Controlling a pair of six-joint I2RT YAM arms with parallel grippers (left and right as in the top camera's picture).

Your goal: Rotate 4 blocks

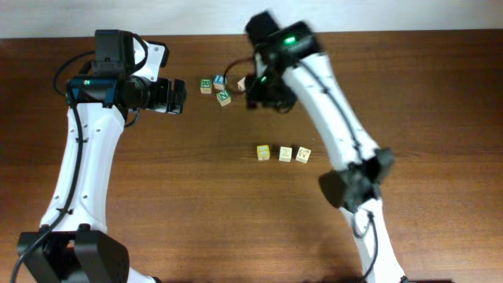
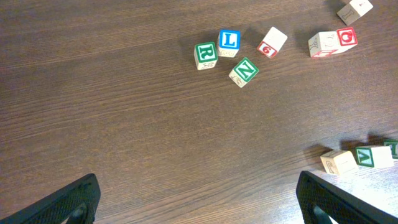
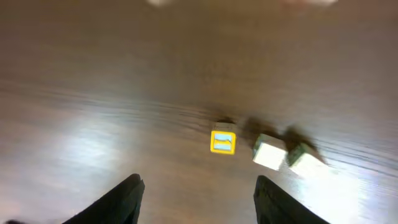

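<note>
Three small pale wooden alphabet cubes (image 1: 285,154), one yellow-faced cube (image 3: 223,142) at the end, lie in a row beyond the right gripper (image 3: 198,183), whose fingers stand parted and empty. The left gripper (image 2: 198,190) gapes wide, empty, well apart from them.

Right wrist view: the whole frame is smeared. The yellow block (image 3: 223,142) is made out, but its mark is not readable. The first pale block (image 3: 269,155) and the second pale block (image 3: 303,158) are reduced to blurs, and no letters can be told. The right gripper (image 3: 199,183) is cut by the bottom edge.

Overhead view: the right arm (image 1: 287,43) is blurred at its upper end. The right gripper is hidden under its wrist. The half-covered block (image 1: 241,82) is partly masked by that arm. Letters on the row of three are too small to read.

Left wrist view: the left gripper (image 2: 198,180) is cut by the bottom edge. The corner block (image 2: 354,9) is clipped by the top edge, and the green block (image 2: 393,148) by the right edge.
</note>
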